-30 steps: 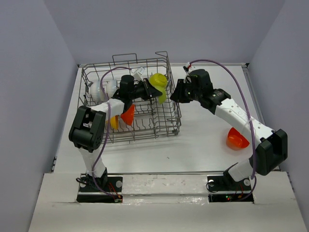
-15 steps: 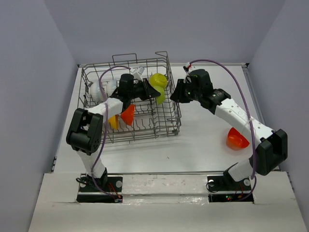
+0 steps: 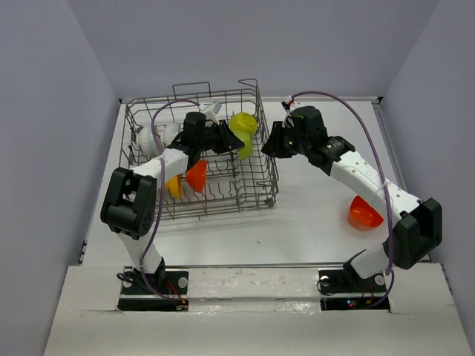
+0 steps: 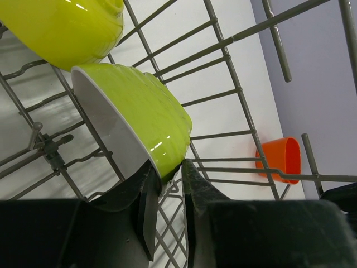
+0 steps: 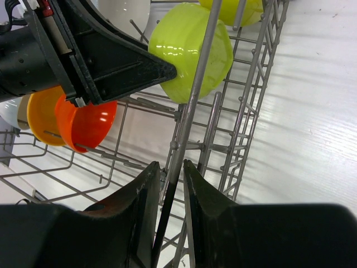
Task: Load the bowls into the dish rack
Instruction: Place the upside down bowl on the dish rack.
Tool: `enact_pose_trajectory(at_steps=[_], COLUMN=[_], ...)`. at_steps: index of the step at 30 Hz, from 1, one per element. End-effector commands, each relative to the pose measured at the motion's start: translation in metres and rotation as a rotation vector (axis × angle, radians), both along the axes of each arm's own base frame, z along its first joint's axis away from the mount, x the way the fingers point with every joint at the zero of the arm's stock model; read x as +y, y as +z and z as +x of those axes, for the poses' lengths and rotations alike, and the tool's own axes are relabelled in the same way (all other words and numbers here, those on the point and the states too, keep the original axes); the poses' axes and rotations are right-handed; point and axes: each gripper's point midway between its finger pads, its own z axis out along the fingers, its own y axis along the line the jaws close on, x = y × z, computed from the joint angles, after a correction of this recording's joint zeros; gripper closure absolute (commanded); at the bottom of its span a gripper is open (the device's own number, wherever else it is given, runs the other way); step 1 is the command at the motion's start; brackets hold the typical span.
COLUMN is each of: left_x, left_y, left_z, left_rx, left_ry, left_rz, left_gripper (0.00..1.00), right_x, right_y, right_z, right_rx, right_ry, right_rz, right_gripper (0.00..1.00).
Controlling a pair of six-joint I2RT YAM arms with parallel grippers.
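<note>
I note: left arm [image 3: 167, 158] and right arm [image 3: 364, 174], white links, black joint housings; looping purple cables [image 3: 349, 100]; black angular gripper fingers [image 4: 146, 212].

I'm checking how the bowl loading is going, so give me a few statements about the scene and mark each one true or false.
1. A red-orange bowl sits on the table, outside the dish rack. True.
2. The right hand holds a white bowl. False: it is closed on an upright wire of the rack's wall.
3. The left hand is inside the rack, its fingers either side of the rim of a lime green bowl. True.
4. The rack has no bowls in it. False: besides the green one, an orange bowl and white bowls are in it.
</note>
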Motion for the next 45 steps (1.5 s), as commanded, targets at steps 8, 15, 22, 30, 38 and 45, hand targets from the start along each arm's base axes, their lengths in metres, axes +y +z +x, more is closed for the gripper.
enact_pose_trajectory(at_steps=[8, 15, 22, 30, 38, 45], left_x=[0.033, 0.035, 0.034, 0.033, 0.035, 0.037], left_y=[-0.013, -0.016, -0.018, -0.021, -0.021, -0.024], left_z=[0.007, 0.005, 0.004, 0.002, 0.0, -0.002], left_rx=[0.022, 0.025, 0.023, 0.025, 0.024, 0.027], left_ry=[0.108, 0.111, 0.1, 0.095, 0.1, 0.105], left_rz=[0.121, 0.132, 0.137, 0.141, 0.145, 0.155], left_gripper=[0.68, 0.59, 0.52, 0.49, 0.53, 0.56], right_x=[0.005, 0.005, 0.005, 0.005, 0.005, 0.005], right_y=[0.01, 0.01, 0.007, 0.007, 0.005, 0.005], right_z=[0.001, 0.002, 0.001, 0.001, 0.001, 0.001], right_rx=[-0.04, -0.041, -0.036, -0.036, -0.034, -0.033], right_ry=[0.02, 0.02, 0.021, 0.02, 0.019, 0.021], right_rz=[0.005, 0.005, 0.003, 0.002, 0.002, 0.006], right_gripper=[0.71, 0.71, 0.71, 0.71, 0.71, 0.71])
